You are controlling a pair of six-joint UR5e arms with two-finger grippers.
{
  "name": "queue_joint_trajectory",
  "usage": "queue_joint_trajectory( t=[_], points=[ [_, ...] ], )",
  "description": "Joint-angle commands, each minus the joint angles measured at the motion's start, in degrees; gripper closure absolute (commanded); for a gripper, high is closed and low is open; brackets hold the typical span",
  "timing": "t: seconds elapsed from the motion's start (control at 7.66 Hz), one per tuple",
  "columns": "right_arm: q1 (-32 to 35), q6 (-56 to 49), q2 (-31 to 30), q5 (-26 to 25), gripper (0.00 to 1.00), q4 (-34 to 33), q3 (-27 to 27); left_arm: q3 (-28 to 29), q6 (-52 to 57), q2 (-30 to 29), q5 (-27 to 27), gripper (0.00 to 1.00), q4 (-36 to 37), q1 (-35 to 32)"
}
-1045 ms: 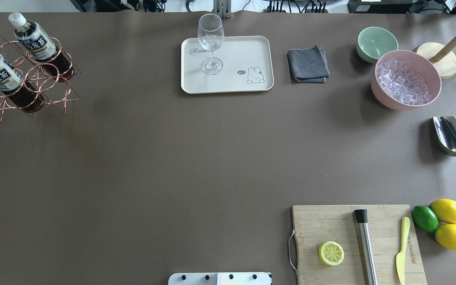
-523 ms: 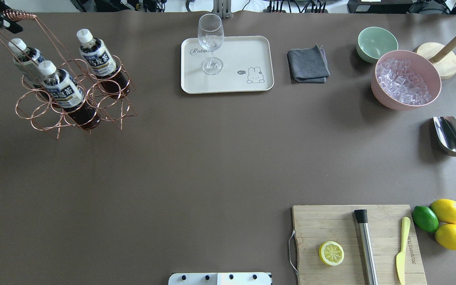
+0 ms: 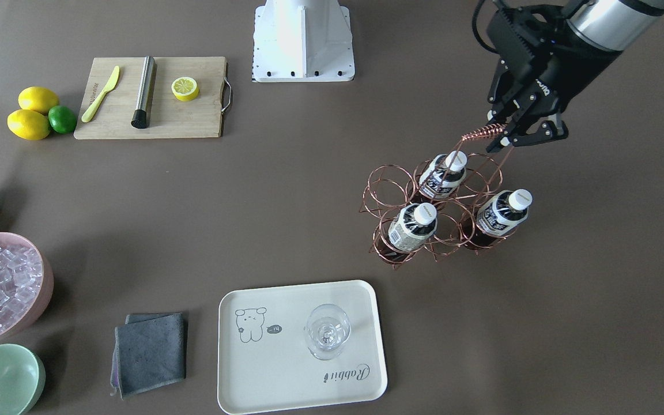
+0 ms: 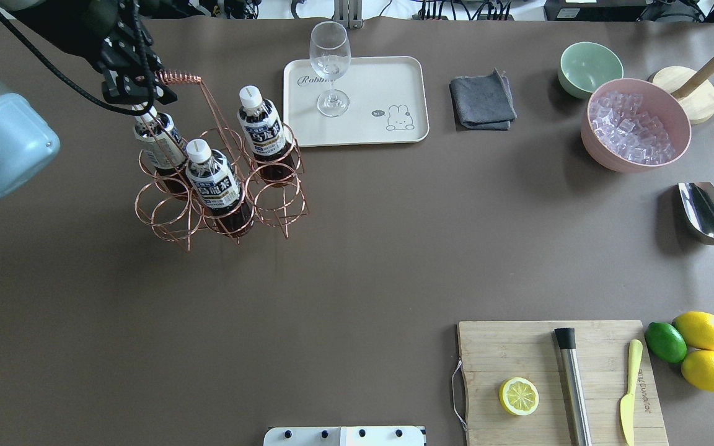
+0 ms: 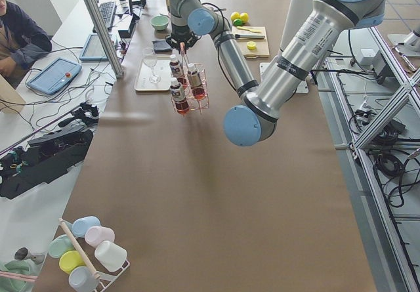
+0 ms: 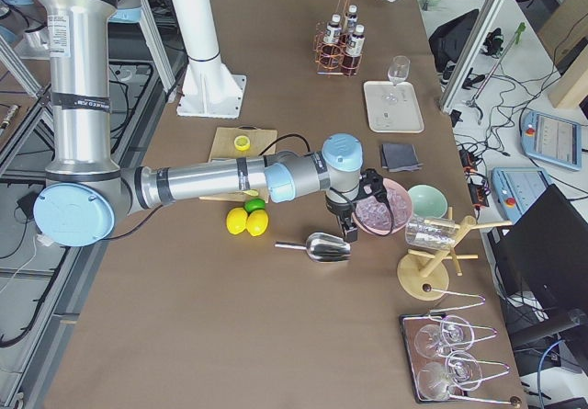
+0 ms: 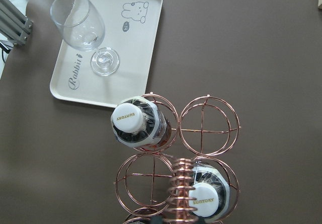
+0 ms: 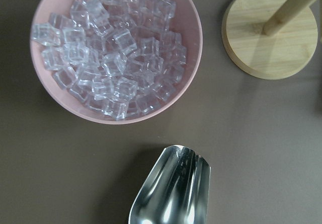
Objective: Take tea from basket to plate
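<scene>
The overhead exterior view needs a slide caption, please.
Left gripper grips the rose-gold wire basket of three brown tea bottles by its coiled handle, near the cream rectangular tray.

wine glass [image 4: 330,68] | grey cloth [image 4: 482,101] | pink bowl [image 4: 611,162] w/ ice | scoop [image 4: 710,214]

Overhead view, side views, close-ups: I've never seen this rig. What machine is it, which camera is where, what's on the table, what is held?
Two robot arms work at a brown table. One camera looks down from behind them, one faces them, two watch from the table's ends, one rides each wrist. The left gripper is shut on the coiled handle of a rose-gold wire basket carrying three small bottles of dark tea. Nearby lies a cream rectangular tray with a clear wine glass. The right gripper hangs by a pink bowl of ice cubes and a steel scoop; the gripper is open.
</scene>
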Motion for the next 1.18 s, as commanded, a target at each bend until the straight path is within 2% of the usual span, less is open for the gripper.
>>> queue_joint_trajectory(
  t=[0.0, 0.13, 0.26, 0.39, 0.52, 0.78, 1.05],
  points=[
    [-1.9, 0.3, -0.5, 6.8, 0.00, 6.0, 5.1, -0.1, -7.2, -6.0, 4.3, 1.00, 0.0, 9.0],
    [-4.9, 1.5, -0.4, 9.1, 0.00, 11.5, 5.3, -0.1, -7.5, -7.3, 4.3, 1.00, 0.1, 11.3],
    [-9.0, 7.1, 0.5, 8.3, 0.00, 17.6, 5.5, -0.2, -8.2, -8.4, 4.9, 1.00, 0.1, 13.6],
    [-13.2, 16.1, 2.2, 3.4, 0.00, 26.4, 5.5, -0.1, -11.5, -9.8, 6.7, 1.00, 0.2, 16.1],
    [-17.7, 18.6, 2.9, 0.9, 0.00, 32.0, 5.3, 0.1, -12.5, -11.7, 8.4, 1.00, 2.0, 18.0],
    [-20.7, 19.2, 5.4, -1.4, 0.00, 39.6, 5.3, 0.4, -12.5, -16.1, 10.9, 1.00, 7.0, 20.7],
    [-20.9, 19.2, 5.7, -1.7, 0.00, 46.8, 4.7, 0.5, -12.6, -16.1, 11.0, 1.00, 7.1, 21.4]
  ],
)
